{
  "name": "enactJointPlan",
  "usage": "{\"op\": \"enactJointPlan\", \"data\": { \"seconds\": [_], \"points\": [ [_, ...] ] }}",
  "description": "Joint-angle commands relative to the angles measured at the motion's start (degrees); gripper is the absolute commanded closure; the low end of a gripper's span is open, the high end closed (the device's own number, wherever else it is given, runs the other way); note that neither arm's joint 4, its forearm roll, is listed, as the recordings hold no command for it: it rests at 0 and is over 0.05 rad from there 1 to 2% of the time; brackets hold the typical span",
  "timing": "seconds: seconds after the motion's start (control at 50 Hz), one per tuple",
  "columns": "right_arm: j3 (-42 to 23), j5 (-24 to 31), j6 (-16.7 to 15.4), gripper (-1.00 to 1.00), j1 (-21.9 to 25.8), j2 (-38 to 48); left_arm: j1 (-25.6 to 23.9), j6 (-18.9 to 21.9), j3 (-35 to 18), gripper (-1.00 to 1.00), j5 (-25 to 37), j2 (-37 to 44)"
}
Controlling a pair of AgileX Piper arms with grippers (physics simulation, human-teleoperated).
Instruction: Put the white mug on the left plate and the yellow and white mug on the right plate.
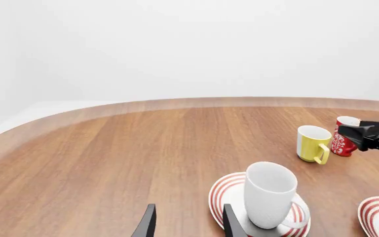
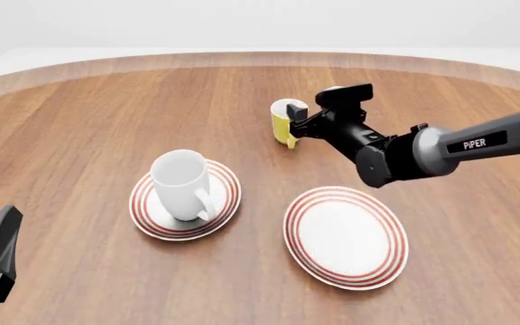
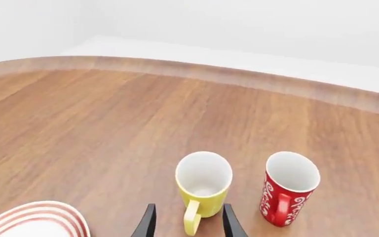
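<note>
Two claws: left claw (image 1: 187,223) and right claw (image 3: 187,221), both with fingers spread and gripping nothing.
Right claw: reaches out over the bench (image 2: 89,122), tips either side of the yellow and white mug's handle.
Yellow and white mug (image 3: 202,189): upright on bare wood just ahead of the right claw, handle turned back toward that claw and lying between its fingers; whether a finger touches it, I cannot tell.
Red mug (image 3: 287,193): slim, white-patterned, upright just beside the yellow one, outside the right claw's gap; from the front the arm hides it.
White mug (image 2: 181,184): upright on the left plate, just ahead of the left claw and off to one side of its gap.
Left plate (image 2: 227,177): red-ringed, under the white mug, well apart from the right claw.
Right plate (image 2: 345,235): bare, near the right arm's forearm, nearer the front camera than the right claw.
Left claw: low at the near edge of the bench, one finger overlapping the left plate's rim in its own view.
</note>
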Motion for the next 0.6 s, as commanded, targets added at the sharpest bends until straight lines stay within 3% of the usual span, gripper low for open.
{"op": "enactJointPlan", "data": {
  "seconds": [0.02,0.6],
  "points": [
    [-2.31,0.58,1.59,-1.0,-0.16,2.69,0.0,0.0,0.0,-1.0,0.0,0.0],
    [-7.49,3.1,2.16,-1.0,-0.74,9.21,0.0,0.0,0.0,-1.0,0.0,0.0]
  ]
}}
